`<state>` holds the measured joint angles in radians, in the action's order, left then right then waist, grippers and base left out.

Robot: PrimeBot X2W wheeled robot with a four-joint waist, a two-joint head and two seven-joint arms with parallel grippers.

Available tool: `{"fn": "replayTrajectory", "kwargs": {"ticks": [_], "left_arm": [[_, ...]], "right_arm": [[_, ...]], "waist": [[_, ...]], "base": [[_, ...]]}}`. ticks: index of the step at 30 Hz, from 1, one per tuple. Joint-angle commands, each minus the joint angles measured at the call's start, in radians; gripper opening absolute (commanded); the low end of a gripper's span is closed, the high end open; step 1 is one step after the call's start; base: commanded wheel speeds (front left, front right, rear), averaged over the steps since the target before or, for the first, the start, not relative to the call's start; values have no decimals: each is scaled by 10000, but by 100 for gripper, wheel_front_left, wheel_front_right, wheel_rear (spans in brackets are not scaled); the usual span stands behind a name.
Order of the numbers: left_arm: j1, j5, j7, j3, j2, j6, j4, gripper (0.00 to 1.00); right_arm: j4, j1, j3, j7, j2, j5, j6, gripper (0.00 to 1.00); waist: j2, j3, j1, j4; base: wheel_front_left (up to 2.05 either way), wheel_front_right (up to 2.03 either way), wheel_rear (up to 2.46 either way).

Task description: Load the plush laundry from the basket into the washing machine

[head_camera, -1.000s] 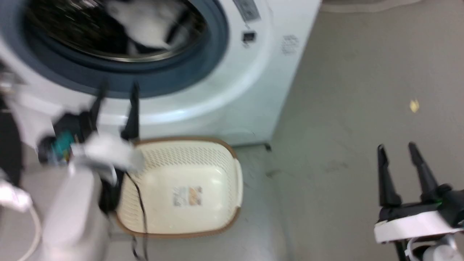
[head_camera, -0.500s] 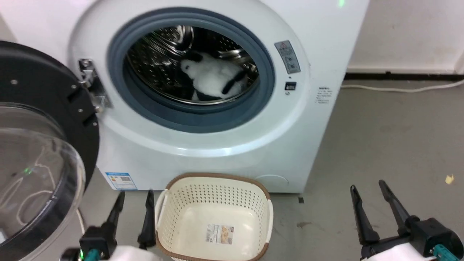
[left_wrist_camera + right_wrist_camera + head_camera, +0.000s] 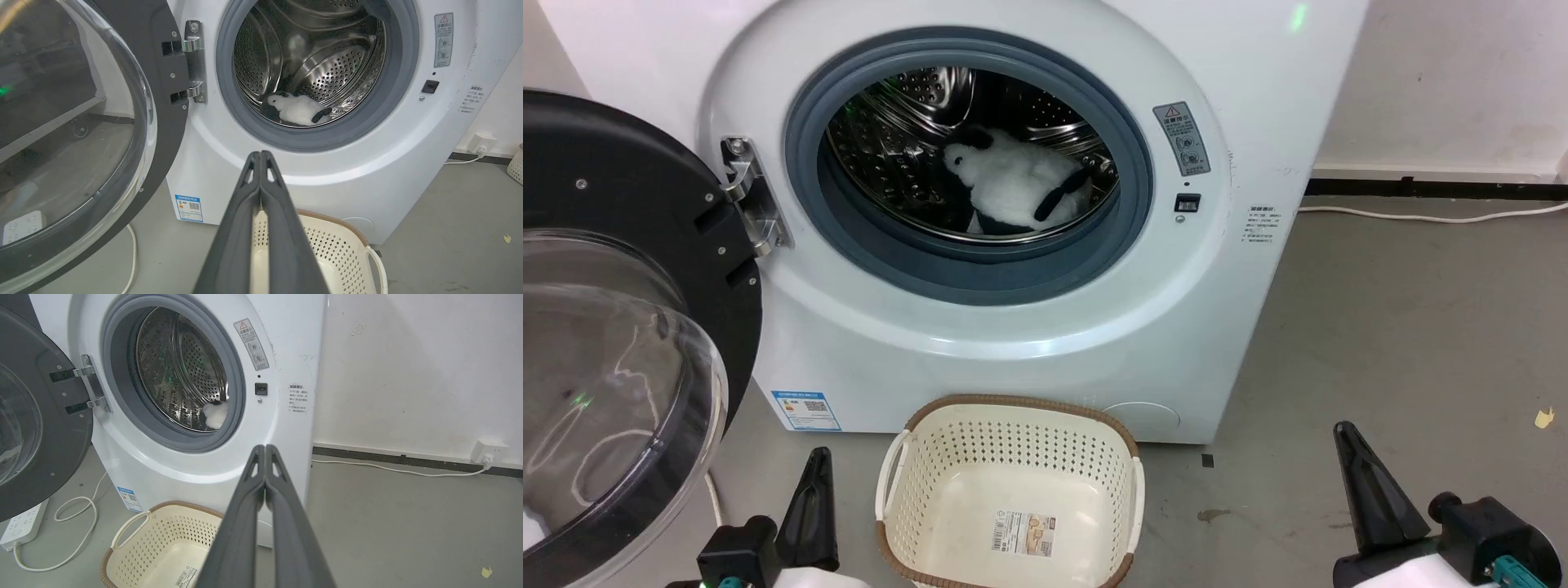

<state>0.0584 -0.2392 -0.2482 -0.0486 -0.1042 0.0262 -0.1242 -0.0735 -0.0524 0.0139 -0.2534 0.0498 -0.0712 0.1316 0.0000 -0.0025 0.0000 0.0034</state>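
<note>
White washing machine (image 3: pixel 980 343), its domed door (image 3: pixel 613 327) swung wide at the left. Before it on the floor (image 3: pixel 1380 327) sits the cream basket (image 3: pixel 1013 402), emptied. The plush laundry (image 3: pixel 1013 184) lies inside the drum. Half a second ago both grippers were spread. Now the left gripper (image 3: pixel 260 157) and right gripper (image 3: pixel 265 450) have their fingers clenched together, grasping nothing. Loading looks finished.
</note>
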Motion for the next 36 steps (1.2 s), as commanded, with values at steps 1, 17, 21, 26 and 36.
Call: {"fn": "replayTrajectory", "kwargs": {"ticks": [1,17,21,26,36], "left_arm": [[-24,77,35,23,23,-11,46,0],[-99,386,362,85,92,-45,206,0],[-118,464,444,100,109,-53,246,0],[-141,560,545,119,131,-63,295,0],[-188,753,750,158,174,-84,395,0]], "right_arm": [[30,22,-8,72,0,29,0,0],[124,89,-25,401,1,120,-2,0],[148,106,-30,483,1,143,-2,0],[177,127,-35,585,1,171,-2,0],[236,169,-46,791,1,228,-3,0]], "waist": [[0,1,0,-2],[0,4,0,-6],[0,5,0,-7],[0,6,0,-8],[0,8,0,-11]], "base": [[0,0,0],[0,0,0],[0,0,0],[0,0,0],[0,0,0]]}}
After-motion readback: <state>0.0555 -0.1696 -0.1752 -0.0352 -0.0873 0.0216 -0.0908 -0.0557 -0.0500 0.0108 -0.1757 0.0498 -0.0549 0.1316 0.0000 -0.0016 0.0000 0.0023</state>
